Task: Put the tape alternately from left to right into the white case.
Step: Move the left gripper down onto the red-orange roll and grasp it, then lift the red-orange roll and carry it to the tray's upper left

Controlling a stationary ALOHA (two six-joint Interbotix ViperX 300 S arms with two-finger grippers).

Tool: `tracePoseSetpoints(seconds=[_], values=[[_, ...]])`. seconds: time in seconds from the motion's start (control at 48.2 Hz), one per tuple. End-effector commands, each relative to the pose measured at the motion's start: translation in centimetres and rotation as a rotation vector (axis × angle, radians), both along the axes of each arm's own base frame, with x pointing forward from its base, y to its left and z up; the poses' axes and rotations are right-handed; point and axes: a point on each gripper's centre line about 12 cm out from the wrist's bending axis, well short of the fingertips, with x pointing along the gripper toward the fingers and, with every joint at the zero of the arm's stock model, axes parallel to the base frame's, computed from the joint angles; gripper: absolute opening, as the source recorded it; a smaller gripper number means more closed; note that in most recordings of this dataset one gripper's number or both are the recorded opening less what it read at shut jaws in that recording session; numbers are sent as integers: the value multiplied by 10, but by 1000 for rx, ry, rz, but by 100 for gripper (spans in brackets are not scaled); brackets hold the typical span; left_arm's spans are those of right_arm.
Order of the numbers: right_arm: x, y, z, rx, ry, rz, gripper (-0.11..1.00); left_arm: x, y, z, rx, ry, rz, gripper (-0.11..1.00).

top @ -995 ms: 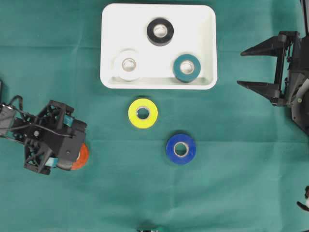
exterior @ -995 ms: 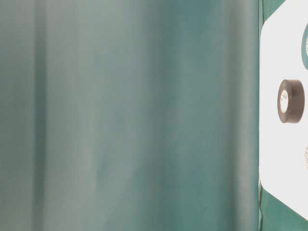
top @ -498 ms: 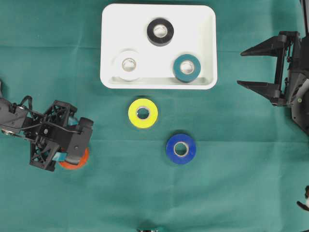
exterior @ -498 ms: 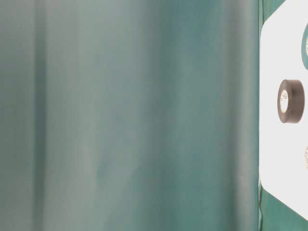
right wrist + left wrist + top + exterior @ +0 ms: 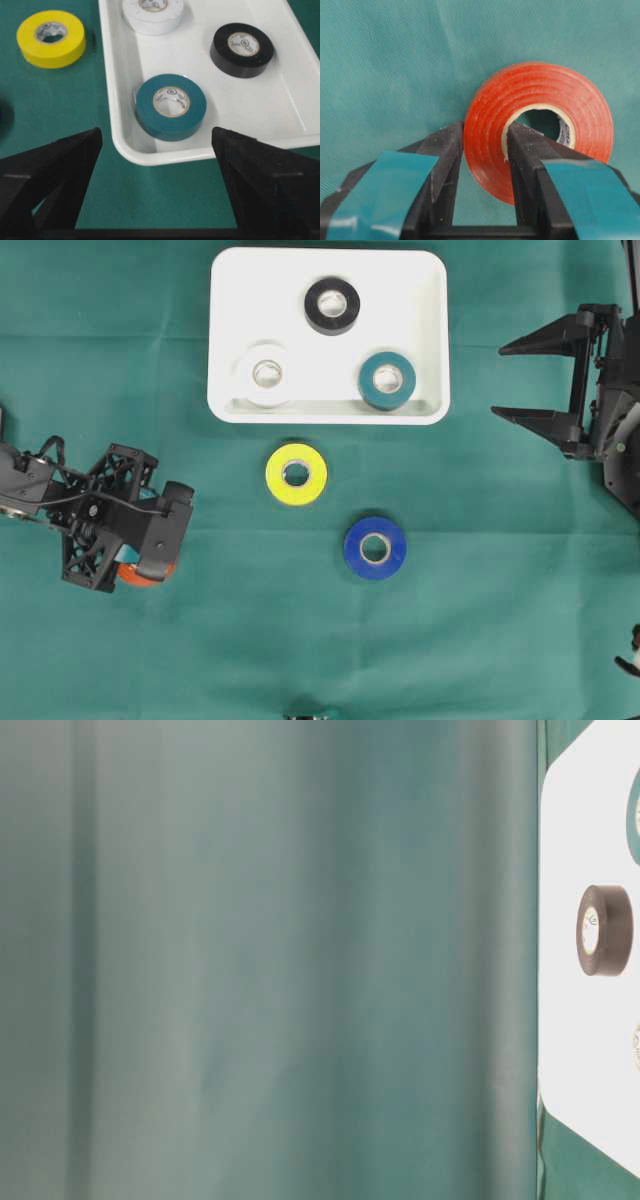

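Case (image 5: 225,300): white tray, upper middle of the green-covered bench (image 5: 480,620). Holds three rolls, each lying flat:
- black roll (image 5: 332,305), toward the far side, apart from the other two;
- white roll (image 5: 266,373), near-left part, close to the near rim;
- teal roll (image 5: 387,380), near-right part, close to the near rim.

Loose on the cloth:
- yellow roll (image 5: 296,474), flat, just below the case's near rim;
- blue roll (image 5: 375,548), flat, below and right of the yellow one, apart from it.

Red roll (image 5: 540,120): at the left side of the bench, well apart from the case, mostly hidden under the tool in the overhead view.

Left tool (image 5: 485,150): pinching the red roll, one finger against the outer face, the other inside the core.

Right tool (image 5: 520,380): spread wide, nothing between its fingers, at the right edge of the bench beside the case.
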Motion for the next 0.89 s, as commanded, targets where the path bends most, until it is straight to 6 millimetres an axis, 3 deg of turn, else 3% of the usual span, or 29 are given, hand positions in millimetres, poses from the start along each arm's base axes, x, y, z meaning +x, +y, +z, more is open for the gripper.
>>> tracePoseSetpoints(seconds=[0.0, 0.228, 0.498, 0.643, 0.871], values=[[2, 0, 5, -3, -20, 3, 64, 9, -3, 29, -30, -84, 1, 24], [-1, 1, 4, -3, -23, 2, 64, 3, -2, 71, -47, -125, 0, 24], [-1, 1, 5, -4, -29, 2, 64, 3, 3, 78, -45, -127, 10, 24], [-1, 1, 6, -4, -30, 2, 64, 18, 7, 76, -40, -132, 30, 24], [-1, 1, 6, -4, -29, 1, 64, 57, 3, 77, -25, -147, 28, 24]])
